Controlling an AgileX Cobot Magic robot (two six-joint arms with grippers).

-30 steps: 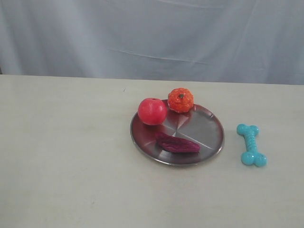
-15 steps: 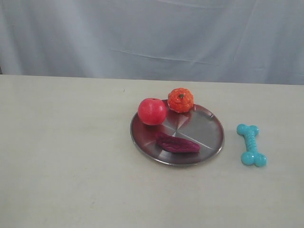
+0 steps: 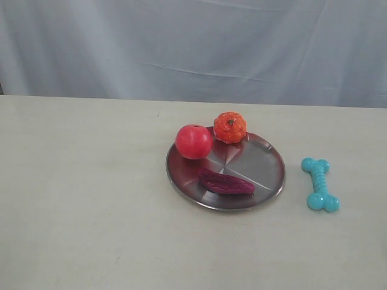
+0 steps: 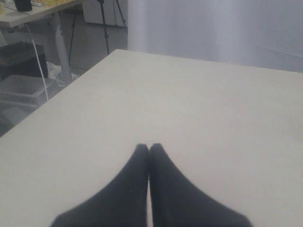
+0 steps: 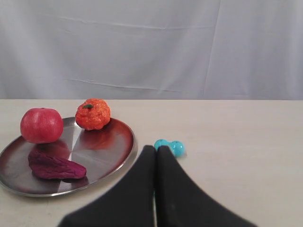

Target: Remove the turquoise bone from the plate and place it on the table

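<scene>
1. On the bench (image 3: 91,199), to the right of the plate (image 3: 260,166) in the exterior view, the turquoise bone (image 3: 320,184) lies flat. It is clear of the rim, with a strip of bare surface between the two.
2. The plate itself carries three things: a red fruit (image 3: 193,141) at its far left edge, an orange fruit (image 3: 230,127) on the far rim just beside it, and a dark purple piece (image 3: 226,183) nearer the front. The bone is not among them.
3. The left end effector (image 4: 149,147) has its fingers pressed together with nothing between them. It points over a bare stretch of bench, and no task thing shows in its wrist view.
4. The right end effector (image 5: 156,149) is likewise pressed together and empty. Past its tips the wrist view shows one knobbed end of the bone, with the plate off to one side.
5. Neither end effector appears in the exterior view, so both arms seem to be well back from the things.
6. Judged from how things lie, the task looks complete — the bone is off the plate, rests on the bench, and nothing grips it. No step appears to be left.
</scene>
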